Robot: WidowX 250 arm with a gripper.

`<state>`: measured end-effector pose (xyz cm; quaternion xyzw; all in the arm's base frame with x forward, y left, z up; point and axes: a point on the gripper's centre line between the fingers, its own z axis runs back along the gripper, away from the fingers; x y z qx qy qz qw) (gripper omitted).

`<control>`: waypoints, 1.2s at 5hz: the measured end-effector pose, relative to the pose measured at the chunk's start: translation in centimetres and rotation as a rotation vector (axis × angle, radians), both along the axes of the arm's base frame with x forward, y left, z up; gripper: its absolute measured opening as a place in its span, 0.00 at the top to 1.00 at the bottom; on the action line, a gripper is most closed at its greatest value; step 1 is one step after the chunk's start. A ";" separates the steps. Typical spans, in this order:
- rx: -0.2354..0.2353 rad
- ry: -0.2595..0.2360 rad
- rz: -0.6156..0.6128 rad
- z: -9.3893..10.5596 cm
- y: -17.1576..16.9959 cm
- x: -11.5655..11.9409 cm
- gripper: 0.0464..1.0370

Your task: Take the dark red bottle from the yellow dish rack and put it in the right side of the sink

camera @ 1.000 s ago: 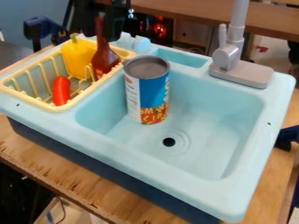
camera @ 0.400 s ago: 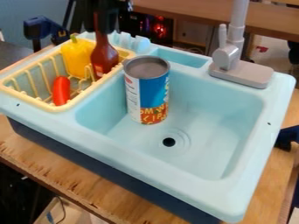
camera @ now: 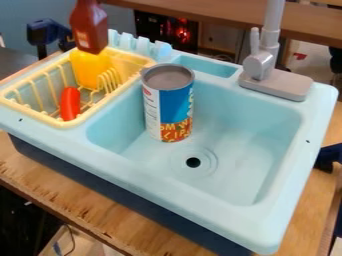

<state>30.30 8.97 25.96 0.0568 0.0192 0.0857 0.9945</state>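
In the camera view, one dark red bottle is upright above the rear of one pale-yellow slatted rack, overlapping one yellow toy pepper. One smooth red-orange elongated toy lies inside. One blue-and-white labelled cylindrical metal can stands in one light-blue sink. The gripper's jaws are closed on the bottle.

Shows pale aqua on the sink, with navy below. Features cream-yellow on the rack, bright yellow on the toy pepper, orange-red on the elongated item, reddish-brown on the bottle. Displays blue, white, red and yellow on the can; brown grain on the tabletop.
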 end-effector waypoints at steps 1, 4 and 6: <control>-0.032 0.018 -0.023 1.0 -3.2 -1.0 0.70; -0.082 0.060 -0.202 0.2 -13.6 -1.3 0.70; -0.143 0.017 -0.300 -2.6 -17.4 0.3 0.70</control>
